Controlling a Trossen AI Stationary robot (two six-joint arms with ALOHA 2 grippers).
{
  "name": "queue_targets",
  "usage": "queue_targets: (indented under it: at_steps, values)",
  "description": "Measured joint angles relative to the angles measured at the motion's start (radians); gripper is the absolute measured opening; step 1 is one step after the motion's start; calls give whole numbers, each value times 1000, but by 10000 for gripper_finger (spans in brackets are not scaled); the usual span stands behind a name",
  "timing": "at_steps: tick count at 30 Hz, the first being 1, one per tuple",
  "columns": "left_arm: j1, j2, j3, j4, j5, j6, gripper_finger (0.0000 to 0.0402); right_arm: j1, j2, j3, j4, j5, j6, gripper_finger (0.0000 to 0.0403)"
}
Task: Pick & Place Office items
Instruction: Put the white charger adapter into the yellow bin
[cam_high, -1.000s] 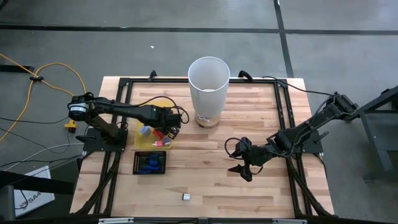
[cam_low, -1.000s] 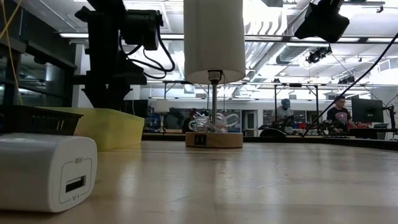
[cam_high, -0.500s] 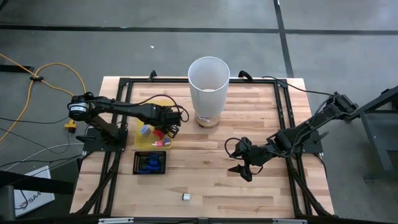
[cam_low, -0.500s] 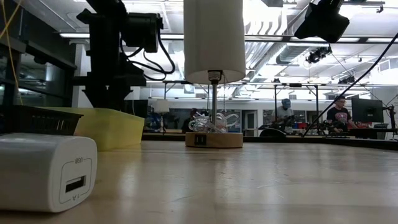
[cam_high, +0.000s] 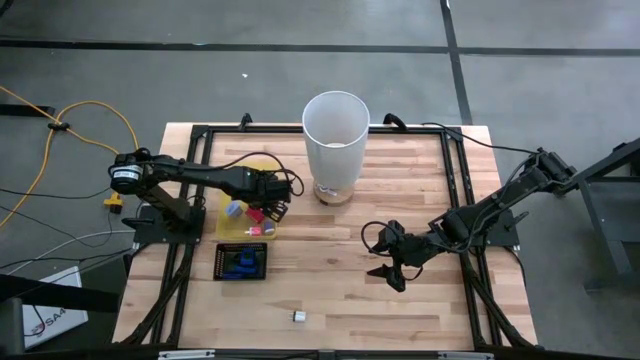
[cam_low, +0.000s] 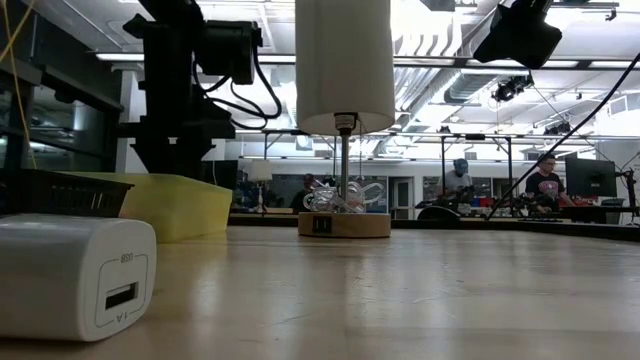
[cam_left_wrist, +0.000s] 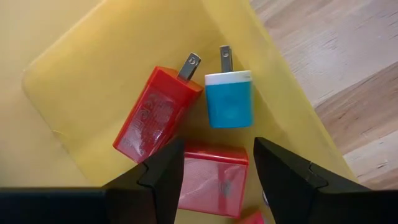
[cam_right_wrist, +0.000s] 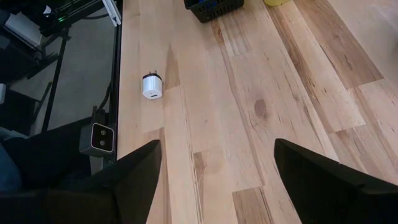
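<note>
The office items are small plug-in chargers. In the left wrist view a red one and a blue one lie flat in the yellow tray. A second red one lies there between the fingers of my left gripper. That gripper is open and points down over the tray, a finger on either side of the charger. A white charger lies on the table near its front edge. My right gripper hangs open above the table's right half, with nothing between its fingers.
A lamp with a tall white shade on a wooden base stands at the table's far middle. A black mesh tray holding blue pieces lies in front of the yellow tray. Bare wood lies between the two arms. People sit in the room beyond the table.
</note>
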Motion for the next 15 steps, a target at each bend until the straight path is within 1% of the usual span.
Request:
queue_targets:
  at_steps: [5,8,15]
  values:
    - [0,0,0,0,0,2,186,0,0,0,0,0,0,300]
    - [5,-8,0,-4,-7,30,186,0,0,0,0,0,0,300]
    - [7,-142,0,-10,5,71,187,0,0,0,3,0,0,300]
